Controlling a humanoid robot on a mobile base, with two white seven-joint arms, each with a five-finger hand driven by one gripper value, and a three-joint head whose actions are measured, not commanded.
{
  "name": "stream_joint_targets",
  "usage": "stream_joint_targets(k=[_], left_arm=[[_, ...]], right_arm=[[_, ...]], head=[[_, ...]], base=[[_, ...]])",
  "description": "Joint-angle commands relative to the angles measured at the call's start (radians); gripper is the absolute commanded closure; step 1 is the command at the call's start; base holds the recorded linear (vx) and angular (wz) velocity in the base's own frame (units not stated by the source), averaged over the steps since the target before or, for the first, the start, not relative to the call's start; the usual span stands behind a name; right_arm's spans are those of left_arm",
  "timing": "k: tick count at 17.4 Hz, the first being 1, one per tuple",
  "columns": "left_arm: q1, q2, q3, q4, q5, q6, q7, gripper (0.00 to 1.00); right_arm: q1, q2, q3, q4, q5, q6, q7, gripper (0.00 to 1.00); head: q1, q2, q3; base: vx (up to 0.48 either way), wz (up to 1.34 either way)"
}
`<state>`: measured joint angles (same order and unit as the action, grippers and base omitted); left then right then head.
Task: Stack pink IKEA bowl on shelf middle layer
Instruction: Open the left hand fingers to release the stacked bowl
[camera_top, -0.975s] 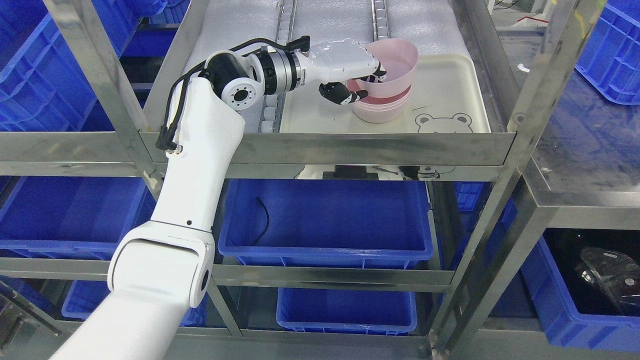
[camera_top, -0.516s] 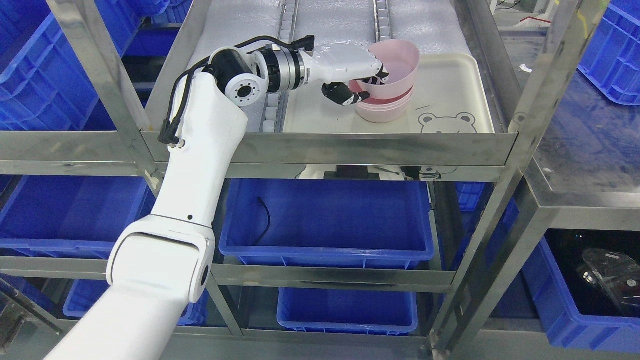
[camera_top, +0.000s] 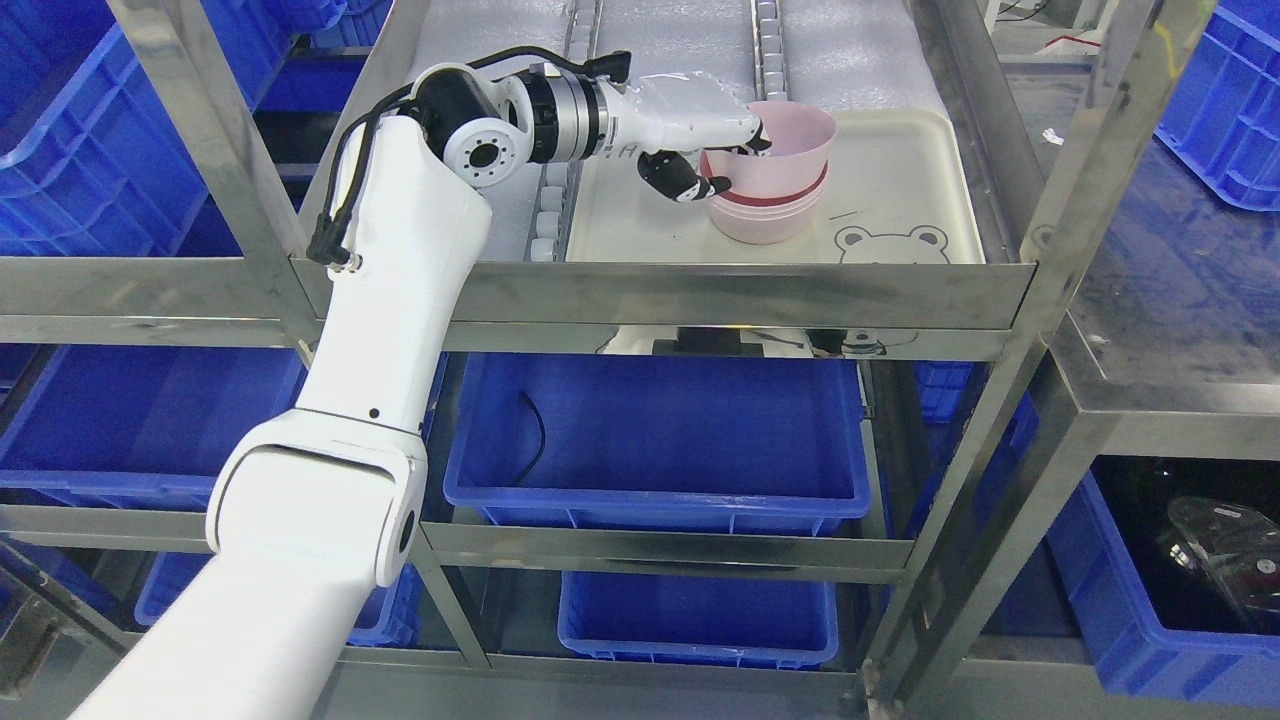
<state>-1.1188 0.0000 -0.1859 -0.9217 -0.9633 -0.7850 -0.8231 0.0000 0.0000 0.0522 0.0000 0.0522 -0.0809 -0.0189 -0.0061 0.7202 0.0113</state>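
Head view. The left hand (camera_top: 700, 135) grips the near-left rim of the top pink bowl (camera_top: 775, 150), fingers hooked over the rim into the bowl and the thumb (camera_top: 680, 178) pressed against the outer wall. The bowl sits nested in the stack (camera_top: 765, 215) of pink bowls below it, which stands on the cream tray (camera_top: 900, 190) toward the tray's left half, on the steel shelf (camera_top: 760, 290); a dark pink band shows between the top bowl and the next rim, so full seating cannot be confirmed. The right hand is out of view. Risks from this position, as judged: if the fingers open while the bowl is not fully seated, it may settle crooked or rock on the stack. If the hand withdraws toward the tray's left edge with a finger caught behind the rim, it may drag the top bowl off, or slide the light stack across the smooth tray. A downward push off centre could tip the whole stack toward the tray's right side.
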Motion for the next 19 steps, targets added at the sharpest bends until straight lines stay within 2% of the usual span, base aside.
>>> stream_joint_targets(k=[1, 8, 12, 14, 15, 16, 17, 19], left_arm=[[-0.032, 0.017, 0.019, 0.011, 0.021, 0.0, -0.008, 0.97], [-0.015, 0.017, -0.018, 0.041, 0.018, 0.0, -0.002, 0.95], [-0.006, 0.017, -0.03, 0.043, 0.011, 0.0, -0.001, 0.89], [0.007, 0.017, -0.034, 0.043, 0.011, 0.0, 0.002, 0.74], [0.011, 0.017, -0.032, 0.041, 0.011, 0.0, 0.002, 0.52], [0.016, 0.017, -0.024, 0.035, 0.011, 0.0, 0.002, 0.4], [0.017, 0.017, -0.018, 0.031, 0.015, 0.0, 0.002, 0.35], [0.019, 0.017, 0.04, -0.017, 0.029, 0.0, 0.004, 0.17]], right_arm=[[0.005, -0.017, 0.0, -0.017, 0.0, 0.0, 0.001, 0.0], [0.005, -0.017, 0.0, -0.017, 0.0, 0.0, 0.001, 0.0], [0.003, -0.017, 0.0, -0.017, 0.0, 0.0, 0.001, 0.0], [0.005, -0.017, 0.0, -0.017, 0.0, 0.0, 0.001, 0.0], [0.003, -0.017, 0.0, -0.017, 0.0, 0.0, 0.001, 0.0], [0.005, -0.017, 0.0, -0.017, 0.0, 0.0, 0.001, 0.0], [0.003, -0.017, 0.0, -0.017, 0.0, 0.0, 0.001, 0.0], [0.005, -0.017, 0.0, -0.017, 0.0, 0.0, 0.001, 0.0]], head=[[0.0, 0.0, 0.0], [0.0, 0.0, 0.0], [0.0, 0.0, 0.0], [0.0, 0.0, 0.0], [0.0, 0.0, 0.0], [0.0, 0.0, 0.0], [0.0, 0.0, 0.0], [0.0, 0.0, 0.0]], base=[[-0.02, 0.07], [-0.003, 0.01], [0.0, 0.0], [0.0, 0.0], [0.0, 0.0], [0.0, 0.0], [0.0, 0.0], [0.0, 0.0]])
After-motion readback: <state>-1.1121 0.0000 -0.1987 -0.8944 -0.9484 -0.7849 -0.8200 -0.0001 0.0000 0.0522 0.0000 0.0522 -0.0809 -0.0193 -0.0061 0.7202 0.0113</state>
